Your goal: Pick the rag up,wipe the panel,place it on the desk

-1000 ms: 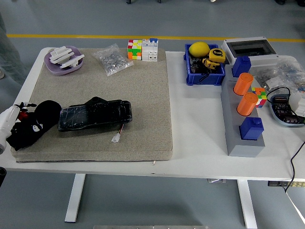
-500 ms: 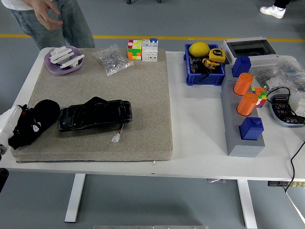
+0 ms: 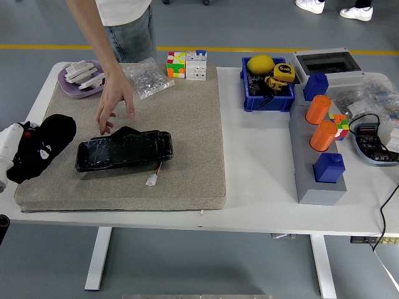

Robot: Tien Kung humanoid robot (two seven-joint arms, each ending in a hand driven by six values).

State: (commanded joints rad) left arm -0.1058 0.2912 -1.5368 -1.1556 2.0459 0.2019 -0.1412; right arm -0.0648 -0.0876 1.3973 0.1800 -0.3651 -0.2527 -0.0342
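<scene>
The black rag is held bunched above the left edge of the grey mat. My left hand comes in from the left edge behind a white wrist and is shut on the rag; black fingers and black cloth are hard to tell apart. The panel, a long black glossy slab with a small white plug on a wire, lies on the mat just right of the rag. A person's hand reaches down from the far side and hovers over the panel's left end, fingers spread. My right arm is out of view.
At the mat's far edge are a purple dish of white parts, a clear bag of small parts and a colour cube. On the right stand a blue bin and a grey fixture with orange cylinders.
The rag and my left hand have shifted up and slightly away from the near edge. The person has stepped to the table and reached an arm down over the panel.
</scene>
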